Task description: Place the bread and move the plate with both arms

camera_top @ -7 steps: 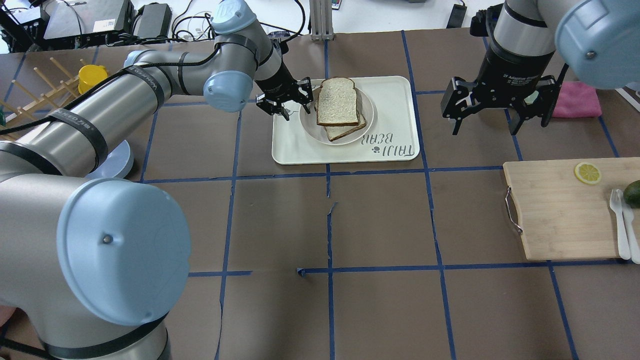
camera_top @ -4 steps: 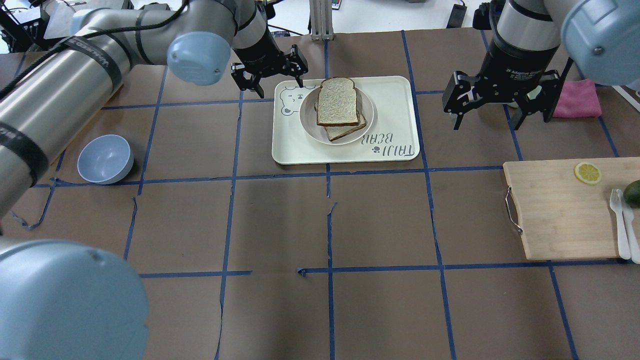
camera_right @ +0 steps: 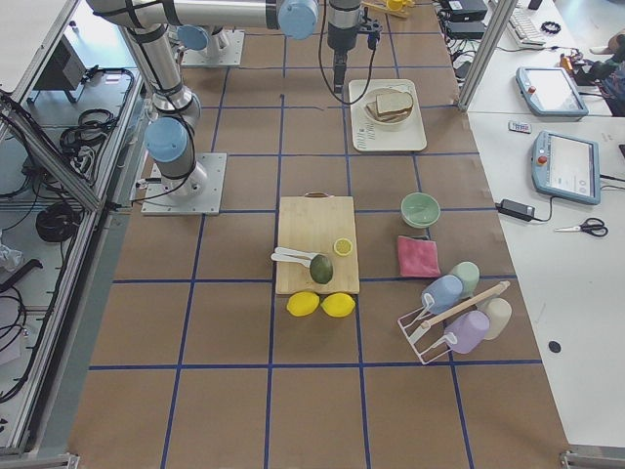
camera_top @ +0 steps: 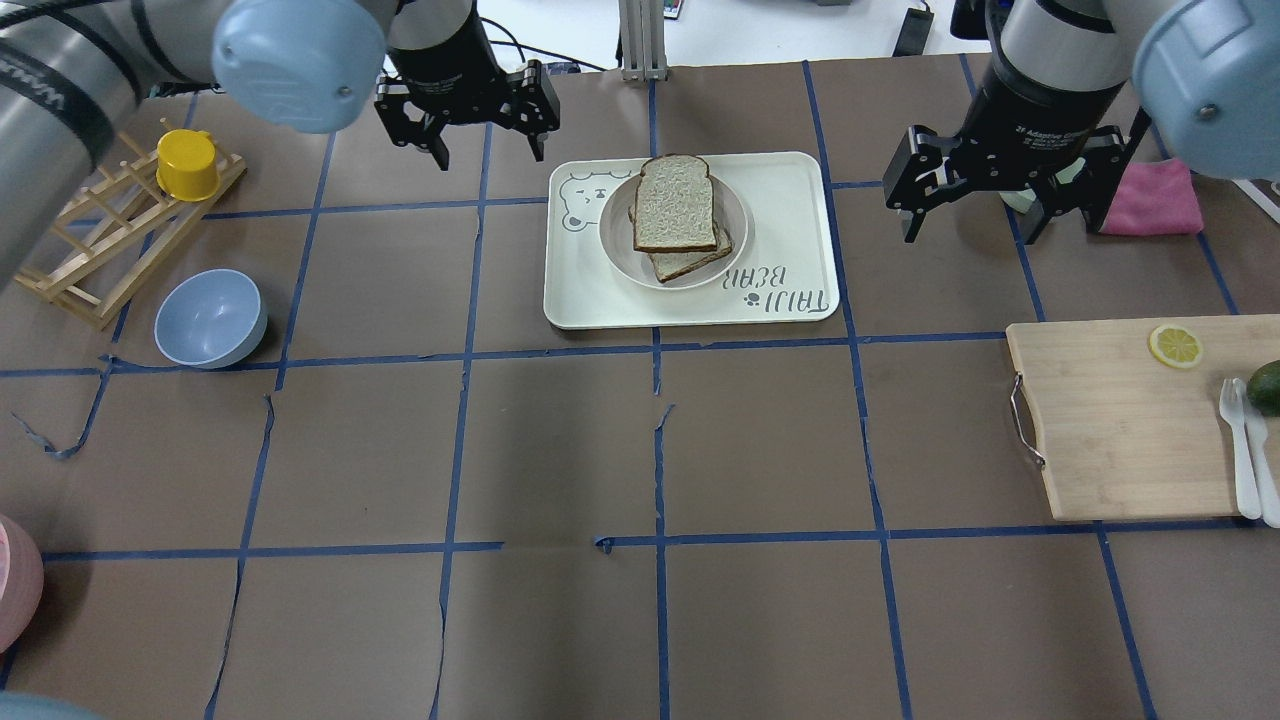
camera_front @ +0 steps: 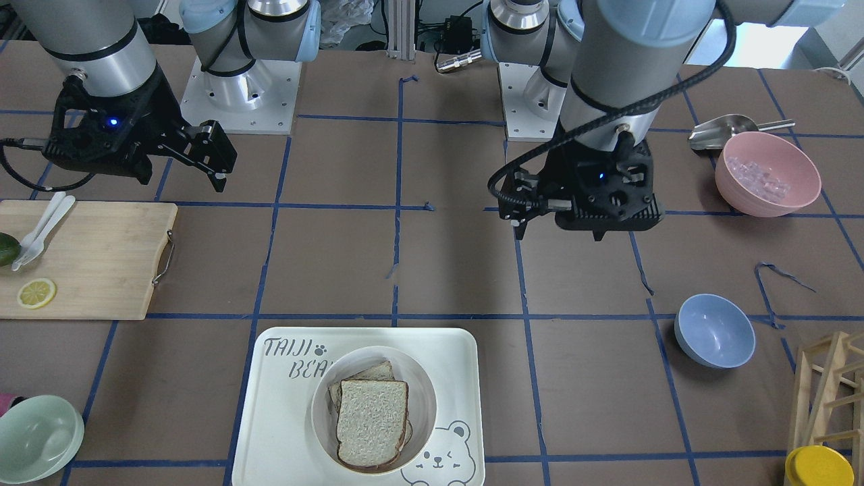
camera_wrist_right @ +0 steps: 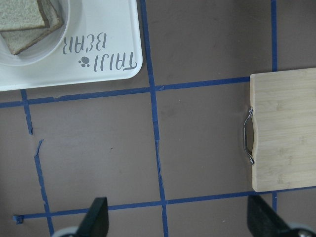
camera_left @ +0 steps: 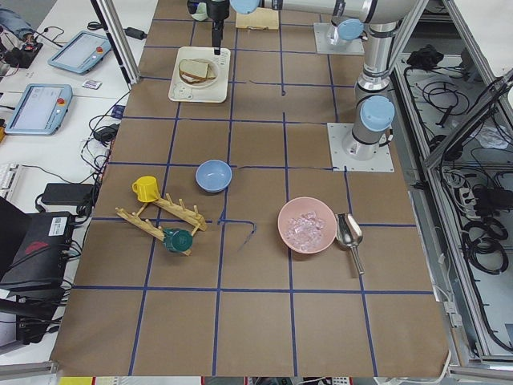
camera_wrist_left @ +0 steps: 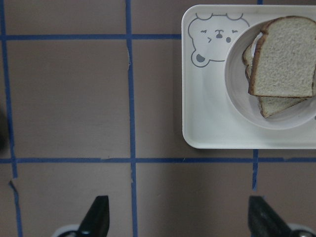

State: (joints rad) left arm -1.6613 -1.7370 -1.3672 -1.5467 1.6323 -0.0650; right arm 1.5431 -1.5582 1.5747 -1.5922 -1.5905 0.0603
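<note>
The bread (camera_top: 676, 203) lies on top of a second slice in the round cream plate (camera_top: 738, 226), which sits on the bear tray (camera_top: 790, 200). It also shows in the front view (camera_front: 371, 422) and in the left wrist view (camera_wrist_left: 284, 57). My left gripper (camera_top: 487, 145) is open and empty, raised close to the tray's near-left corner. My right gripper (camera_top: 1000, 228) is open and empty, raised well to the right of the tray. Neither gripper touches the plate.
A wooden cutting board (camera_top: 1120, 420) with a lemon slice, an avocado and white cutlery lies at the right. A blue bowl (camera_top: 210, 318) and a wooden rack with a yellow cup (camera_top: 186, 165) stand at the left. A pink cloth (camera_top: 1160, 197) lies beyond the right gripper.
My left gripper has drawn back from the plate's left rim, up and to the left. The right gripper has risen a little. Bread and plate have not moved.
</note>
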